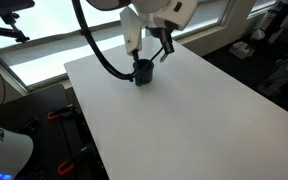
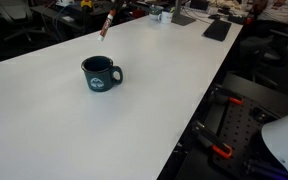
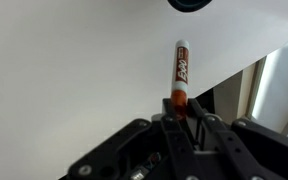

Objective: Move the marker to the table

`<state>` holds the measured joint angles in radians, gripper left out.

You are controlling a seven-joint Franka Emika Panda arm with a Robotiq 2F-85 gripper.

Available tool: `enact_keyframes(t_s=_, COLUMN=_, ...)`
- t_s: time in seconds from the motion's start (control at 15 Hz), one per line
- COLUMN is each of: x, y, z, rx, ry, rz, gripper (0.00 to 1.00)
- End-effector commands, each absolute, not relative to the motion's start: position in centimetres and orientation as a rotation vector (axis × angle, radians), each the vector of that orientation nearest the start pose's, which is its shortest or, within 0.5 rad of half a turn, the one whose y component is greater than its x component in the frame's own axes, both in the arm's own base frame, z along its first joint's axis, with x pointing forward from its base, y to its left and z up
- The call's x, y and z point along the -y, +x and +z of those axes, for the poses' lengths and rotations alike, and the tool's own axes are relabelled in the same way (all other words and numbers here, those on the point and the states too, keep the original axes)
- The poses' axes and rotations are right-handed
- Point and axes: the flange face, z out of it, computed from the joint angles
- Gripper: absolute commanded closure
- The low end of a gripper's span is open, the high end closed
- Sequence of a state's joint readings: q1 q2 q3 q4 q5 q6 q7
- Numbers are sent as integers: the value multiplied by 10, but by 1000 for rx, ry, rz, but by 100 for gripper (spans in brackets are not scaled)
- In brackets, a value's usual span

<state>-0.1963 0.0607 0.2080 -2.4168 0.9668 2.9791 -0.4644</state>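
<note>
White table (image 2: 44,130) below, marker (image 3: 181,68) not yet laid on it. Gripper (image 3: 179,106) clamped on marker's orange end, tip pointing to 12 o'clock. Out of mug (image 2: 101,74), held at mug's 12 o'clock, apparently clear of the surface. Lowering and release outstanding. Label visible in wrist view and exterior view 2; whole mug in exterior views only.
</note>
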Motion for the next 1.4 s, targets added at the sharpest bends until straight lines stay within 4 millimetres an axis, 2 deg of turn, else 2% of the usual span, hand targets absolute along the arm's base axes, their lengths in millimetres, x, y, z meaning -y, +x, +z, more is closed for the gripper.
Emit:
enact_keyframes(t_s=0.0, x=59, y=507, z=305, rx=-647, ry=-2735, rz=-728, gripper=95)
enact_keyframes(t_s=0.67, x=84, y=521, z=238, rx=-649, ry=-2834, rz=-520, gripper=95)
enact_keyframes(t_s=1.33, x=97, y=552, z=197, rx=-662, ry=-2824, rz=-357, gripper=95)
